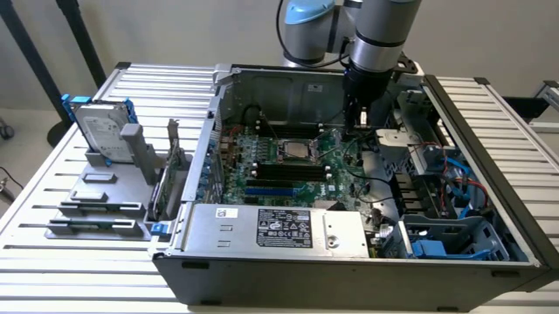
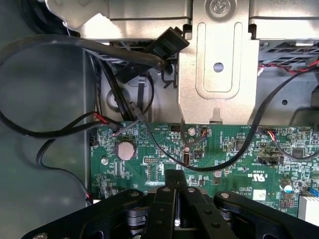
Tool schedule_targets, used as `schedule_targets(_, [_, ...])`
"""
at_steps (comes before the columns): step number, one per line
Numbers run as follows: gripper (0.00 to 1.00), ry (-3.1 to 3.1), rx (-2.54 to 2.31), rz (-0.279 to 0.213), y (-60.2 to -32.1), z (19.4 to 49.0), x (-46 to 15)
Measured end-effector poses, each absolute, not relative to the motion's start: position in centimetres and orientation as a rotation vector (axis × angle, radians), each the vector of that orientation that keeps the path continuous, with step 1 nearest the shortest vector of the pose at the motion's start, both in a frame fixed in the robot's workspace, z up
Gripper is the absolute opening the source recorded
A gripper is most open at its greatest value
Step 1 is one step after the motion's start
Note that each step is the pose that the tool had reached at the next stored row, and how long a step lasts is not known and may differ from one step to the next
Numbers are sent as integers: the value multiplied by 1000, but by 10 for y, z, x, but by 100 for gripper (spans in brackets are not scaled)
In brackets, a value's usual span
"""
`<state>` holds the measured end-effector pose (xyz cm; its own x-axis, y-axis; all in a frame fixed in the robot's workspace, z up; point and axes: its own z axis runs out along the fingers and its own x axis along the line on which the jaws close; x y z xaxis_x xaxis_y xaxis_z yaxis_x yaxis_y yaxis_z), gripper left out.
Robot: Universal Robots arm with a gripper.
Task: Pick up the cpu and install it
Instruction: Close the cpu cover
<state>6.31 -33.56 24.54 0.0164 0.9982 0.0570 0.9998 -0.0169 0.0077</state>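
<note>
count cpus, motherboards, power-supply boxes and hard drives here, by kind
small silver square cpu: 1
green motherboard: 1
long grey labelled power-supply box: 1
silver hard drive in blue bracket: 1
total: 4

Silver-grey tubular arm at upper centre, pale blue joint cap, a black cable alongside; black wrist section, matte black jaws studded with small screws.

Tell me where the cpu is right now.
In the exterior view the cpu lies flat on the green motherboard inside the open case, just to that view's left of the gripper.
</note>
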Motion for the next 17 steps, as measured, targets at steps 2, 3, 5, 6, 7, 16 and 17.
schedule_targets(2, [11, -2171, -2208, -56, -336, 245, 63])
schedule_targets(3, [11, -2165, -2202, -41, -336, 245, 63])
schedule_targets(5, [11, -2147, -2186, -3, -336, 245, 63])
schedule_targets(6, [11, -2135, -2177, 16, -336, 245, 63])
schedule_targets(7, [11, -2126, -2168, 36, -336, 245, 63])
schedule_targets(16, [11, -2063, -2110, 151, -336, 245, 58])
schedule_targets(17, [11, -2059, -2106, 157, -336, 245, 56])
